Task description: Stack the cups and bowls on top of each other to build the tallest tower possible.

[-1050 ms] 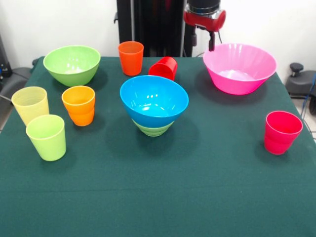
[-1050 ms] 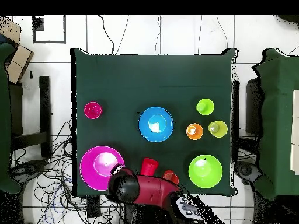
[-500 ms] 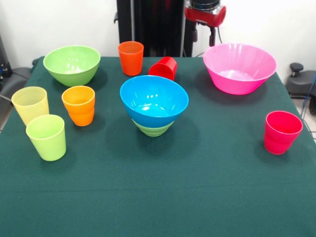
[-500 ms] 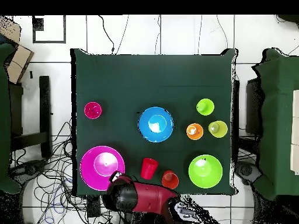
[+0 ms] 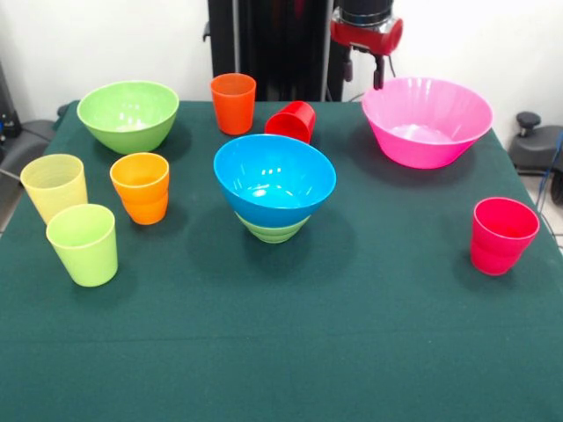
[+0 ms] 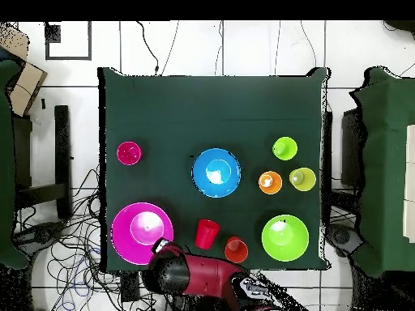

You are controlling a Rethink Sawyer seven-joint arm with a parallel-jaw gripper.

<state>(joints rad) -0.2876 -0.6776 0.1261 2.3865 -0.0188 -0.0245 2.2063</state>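
Observation:
The blue bowl (image 5: pixel 274 176) (image 6: pixel 216 172) sits mid-table, nested on the small light green bowl (image 5: pixel 273 230). The pink bowl (image 5: pixel 427 120) (image 6: pixel 142 233) and the large green bowl (image 5: pixel 128 114) (image 6: pixel 284 236) stand at the far corners. Between them an orange cup (image 5: pixel 233 103) stands upright, with a red cup (image 5: pixel 292 120) (image 6: pixel 207 233) on its side next to it. Another orange cup (image 5: pixel 141 187), a yellow cup (image 5: pixel 55 186) and a lime cup (image 5: pixel 84 243) cluster at the left. A pinkish-red cup (image 5: pixel 502 235) stands alone at the right. My gripper (image 5: pixel 362 70) hangs open and empty, just behind the pink bowl's rim.
The dark green cloth-covered table (image 5: pixel 290 352) has a wide bare stretch along its near side. In the overhead view my red arm (image 6: pixel 203 279) lies past the table's edge, beside the pink bowl. Cables trail on the tiled floor (image 6: pixel 73 243).
My arm has drawn back slightly toward the table's edge near the pink bowl. The cups and bowls have not moved.

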